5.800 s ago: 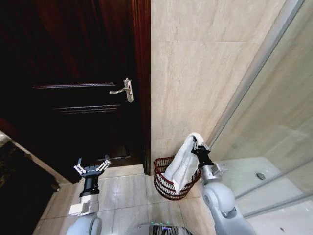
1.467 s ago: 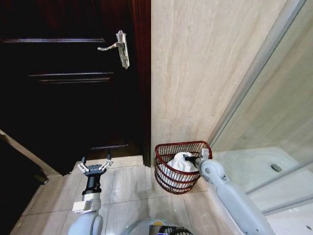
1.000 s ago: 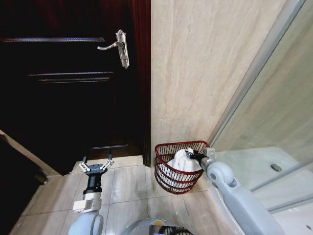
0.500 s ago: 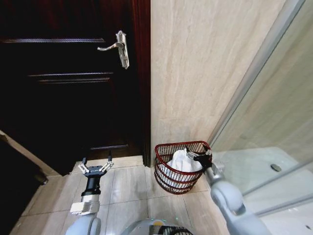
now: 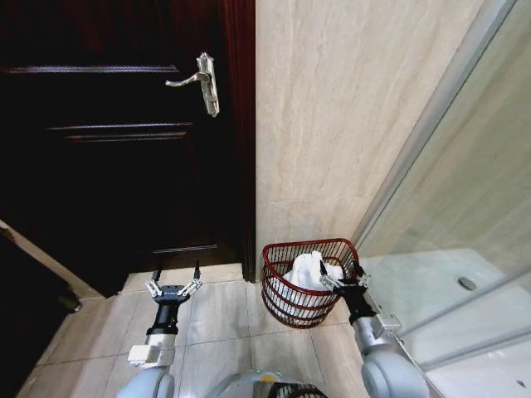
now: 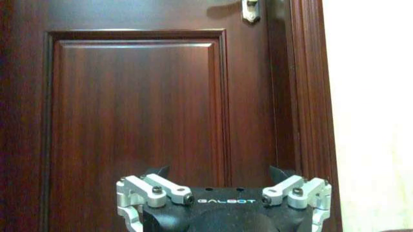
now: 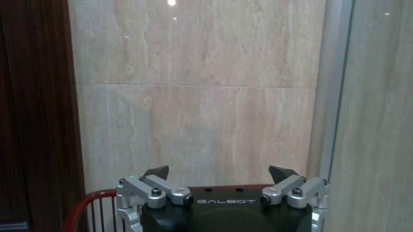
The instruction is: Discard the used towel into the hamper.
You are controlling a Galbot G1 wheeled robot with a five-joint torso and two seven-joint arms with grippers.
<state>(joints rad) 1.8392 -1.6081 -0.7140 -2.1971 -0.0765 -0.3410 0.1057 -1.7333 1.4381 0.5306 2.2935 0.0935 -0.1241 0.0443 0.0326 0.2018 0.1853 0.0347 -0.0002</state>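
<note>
Dark reddish-brown panelled wooden door (image 5: 124, 149), shut, fills the left side; silver lever handle (image 5: 203, 81) sits near its right edge. Beige veined stone-tile wall (image 5: 332, 124) is flat and glossy, meeting the door frame at a hard vertical edge. A clear glass shower panel (image 5: 473, 182) with a slanted metal frame closes off the right. Pale glossy tiled floor (image 5: 216, 323) is bare in front of the door, so open room is on the left; the right is a tight corner between wall and glass.

Small round open-weave dark red wire hamper (image 5: 286, 298) stands on the floor in that corner, tapering to its base, back rim near the wall. Crumpled white towel (image 5: 309, 272) lies inside, bunched up, its peak below the back rim.

Right gripper (image 5: 346, 281) is at the hamper's right rim, just beside the towel, fingers spread apart, holding nothing. Left gripper (image 5: 174, 288) hangs over the bare floor before the door, well apart from the hamper, fingers also spread, empty.
</note>
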